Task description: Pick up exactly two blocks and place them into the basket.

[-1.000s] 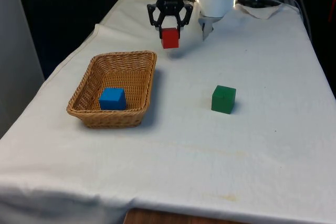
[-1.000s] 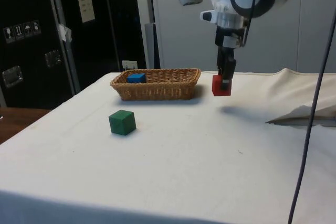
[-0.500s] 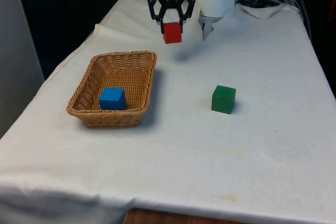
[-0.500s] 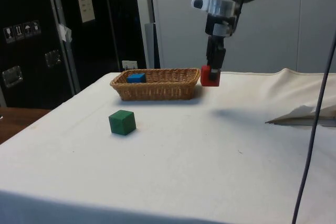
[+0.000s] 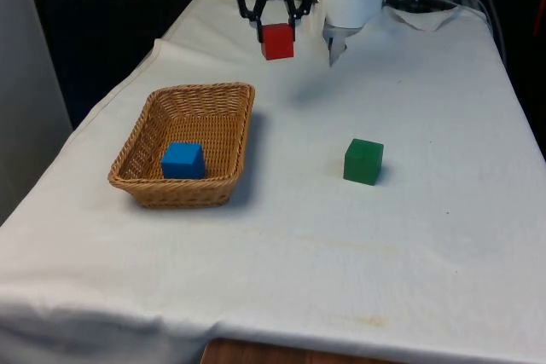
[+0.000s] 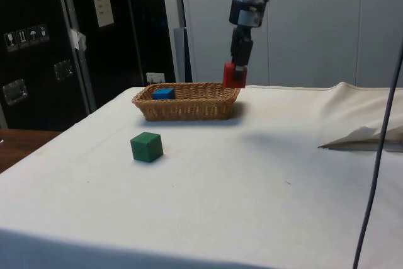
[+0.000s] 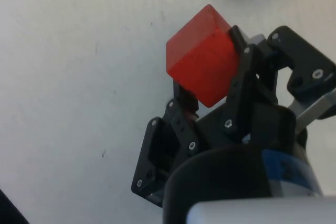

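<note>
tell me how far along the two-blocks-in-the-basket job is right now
Done: one blue block already lies in the basket.
In hand: the gripper is shut on the red block and holds it in the air above the cloth, beyond the basket's far end and not yet over it.
Left: bring the red block over the basket and let go. The green block should stay on the table.

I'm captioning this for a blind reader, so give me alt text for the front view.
A black claw holds a red block in the air over the table's far end, beyond a wicker basket that already holds a blue block. A green block sits alone on the white cloth, toward the front view's right.
</note>
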Action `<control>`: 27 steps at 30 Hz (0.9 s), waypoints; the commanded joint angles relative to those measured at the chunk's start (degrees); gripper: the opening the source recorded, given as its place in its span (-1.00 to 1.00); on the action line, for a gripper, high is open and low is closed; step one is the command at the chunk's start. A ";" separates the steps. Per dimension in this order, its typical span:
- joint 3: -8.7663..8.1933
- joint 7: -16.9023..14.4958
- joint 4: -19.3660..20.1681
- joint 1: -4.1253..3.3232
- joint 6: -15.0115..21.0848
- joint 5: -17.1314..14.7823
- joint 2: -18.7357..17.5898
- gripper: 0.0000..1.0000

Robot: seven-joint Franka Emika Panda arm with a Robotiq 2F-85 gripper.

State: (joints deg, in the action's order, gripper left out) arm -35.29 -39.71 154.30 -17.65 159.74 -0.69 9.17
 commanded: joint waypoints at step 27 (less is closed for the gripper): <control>2.86 0.06 -12.43 -0.17 -2.01 -4.13 -12.03 -0.95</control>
State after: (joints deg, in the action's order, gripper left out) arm -32.60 -38.90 141.86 -18.05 158.37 -4.07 -3.27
